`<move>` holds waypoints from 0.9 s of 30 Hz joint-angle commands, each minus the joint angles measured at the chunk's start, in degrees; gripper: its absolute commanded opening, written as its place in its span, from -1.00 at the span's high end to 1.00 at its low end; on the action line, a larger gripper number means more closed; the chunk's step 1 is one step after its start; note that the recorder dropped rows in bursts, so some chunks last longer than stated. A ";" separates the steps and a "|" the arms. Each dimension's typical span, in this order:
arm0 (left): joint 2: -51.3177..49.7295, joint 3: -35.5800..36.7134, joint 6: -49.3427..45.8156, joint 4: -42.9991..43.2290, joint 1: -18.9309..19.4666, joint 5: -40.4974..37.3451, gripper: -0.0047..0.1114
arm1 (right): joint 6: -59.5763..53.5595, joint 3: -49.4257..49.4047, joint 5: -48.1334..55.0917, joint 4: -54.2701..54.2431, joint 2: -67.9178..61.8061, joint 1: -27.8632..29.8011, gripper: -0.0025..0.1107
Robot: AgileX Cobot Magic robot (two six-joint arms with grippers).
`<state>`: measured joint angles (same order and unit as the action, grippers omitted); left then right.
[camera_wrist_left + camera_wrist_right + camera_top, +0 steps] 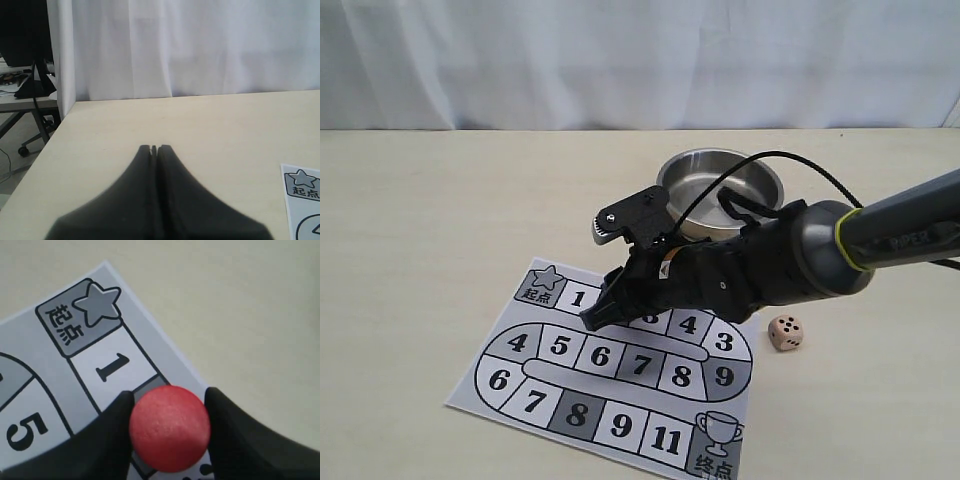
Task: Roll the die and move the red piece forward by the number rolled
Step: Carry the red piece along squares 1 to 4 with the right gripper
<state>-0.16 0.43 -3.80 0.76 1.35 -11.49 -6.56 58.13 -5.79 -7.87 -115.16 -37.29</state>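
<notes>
The red piece (169, 427) stands between the two black fingers of my right gripper (170, 407), which is shut on it. It is over the dark square just after square 1 of the printed game board (30, 355). In the exterior view my right gripper (601, 314) reaches down onto the board (492, 352) near squares 1 and 2, and the arm hides the red piece. The die (785, 332), a pale wooden cube with dark pips, lies on the table just right of the board. My left gripper (155, 148) is shut and empty above bare table.
A steel bowl (720, 186) stands behind the board, partly behind the right arm. A white curtain closes the back. The left wrist view shows the table's edge with a corner of the board (300, 185).
</notes>
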 commanded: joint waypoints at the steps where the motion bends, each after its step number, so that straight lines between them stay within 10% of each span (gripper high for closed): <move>1: 0.16 -0.43 0.24 0.04 -0.09 0.70 0.92 | -0.32 -0.22 2.01 -0.24 3.06 0.47 0.88; 27: 0.16 -0.43 0.24 0.04 -0.09 0.82 0.92 | -2.17 -11.05 -9.59 -2.75 6.82 1.85 0.88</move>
<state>-0.16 0.43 -3.69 0.76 1.35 -11.49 -9.49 47.53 -13.31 -11.09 -108.39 -35.04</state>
